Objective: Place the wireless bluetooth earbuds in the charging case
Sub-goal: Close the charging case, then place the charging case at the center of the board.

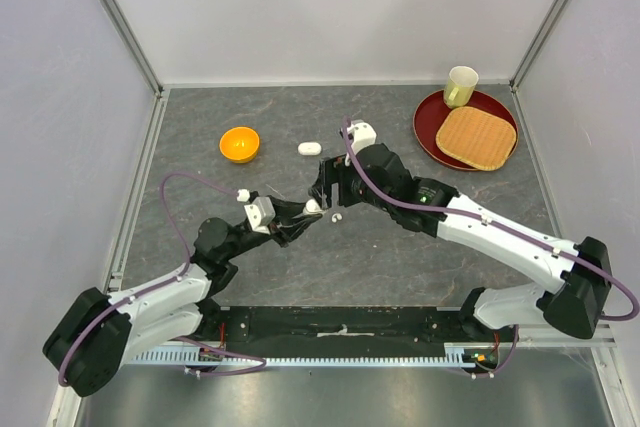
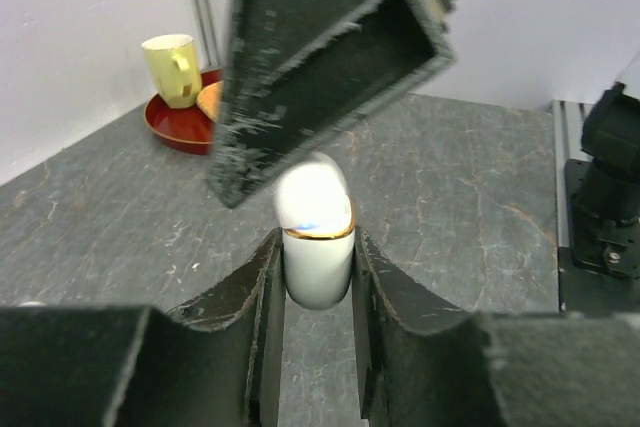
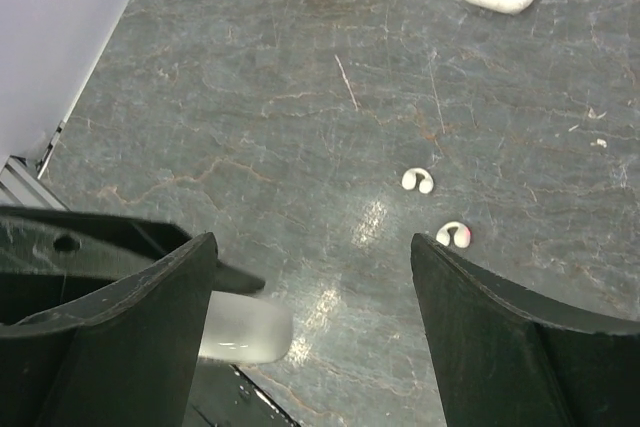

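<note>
Fingers (image 2: 262, 297) of the left gripper (image 1: 308, 209) are closed on the charging case (image 2: 318, 257), one on each side. The case is held well above the table, with a gold band and a blue glow showing above the grip. You cannot tell from these views whether its lid is up.

The right gripper (image 3: 312, 247) is spread wide with nothing between its fingers. It hangs just above and beyond the held case.

One earbud (image 3: 417, 181) and a second earbud (image 3: 453, 235) lie loose on the table (image 1: 400, 267), close together and just right of the held case.

You will find a second white case (image 1: 309, 148) farther back, right of the orange bowl (image 1: 240, 144). At far right, a red plate (image 1: 430, 132) carries a woven mat (image 1: 478, 137), with a yellow cup (image 1: 461, 86) at its far edge.
</note>
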Motion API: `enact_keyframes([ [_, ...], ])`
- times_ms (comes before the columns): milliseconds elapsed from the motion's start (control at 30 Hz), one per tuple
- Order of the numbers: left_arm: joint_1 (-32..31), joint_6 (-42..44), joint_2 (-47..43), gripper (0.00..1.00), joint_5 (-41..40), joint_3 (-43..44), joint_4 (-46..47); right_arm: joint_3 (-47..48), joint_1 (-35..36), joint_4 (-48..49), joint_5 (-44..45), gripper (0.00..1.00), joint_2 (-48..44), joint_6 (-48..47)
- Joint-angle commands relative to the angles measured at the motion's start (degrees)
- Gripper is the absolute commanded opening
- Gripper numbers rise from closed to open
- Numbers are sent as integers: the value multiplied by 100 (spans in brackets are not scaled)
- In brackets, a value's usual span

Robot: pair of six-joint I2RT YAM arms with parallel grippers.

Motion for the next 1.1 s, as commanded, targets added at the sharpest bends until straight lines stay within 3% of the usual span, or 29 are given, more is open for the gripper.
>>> enact_keyframes([
  [0,10,-9,170,2,-565,435,171,-207,8,-76,-139,85,-247,-124],
  [233,10,-238,609,2,-785,751,92,-401,-28,-85,272,85,-378,-89],
  [333,10,-405,680,2,-1240,1040,-565,-480,-106,-120,861,86,-519,51],
  [433,290,-887,803,2,-1463,1524,-1804,-559,-335,-155,1108,87,-738,218],
  [667,1607,-2521,1444,2,-997,1507,-2149,-840,-994,-173,828,87,-941,272],
  [800,1838,-2935,1822,2,-689,1490,-2316,-989,-1135,-173,626,86,-941,298],
  [967,1864,-3314,2094,2,-952,1419,-2667,-1025,-1214,-164,406,86,-888,272],
  [1067,1873,-3411,2139,2,-1294,1516,-3334,-1007,-1249,-182,344,86,-853,237],
])
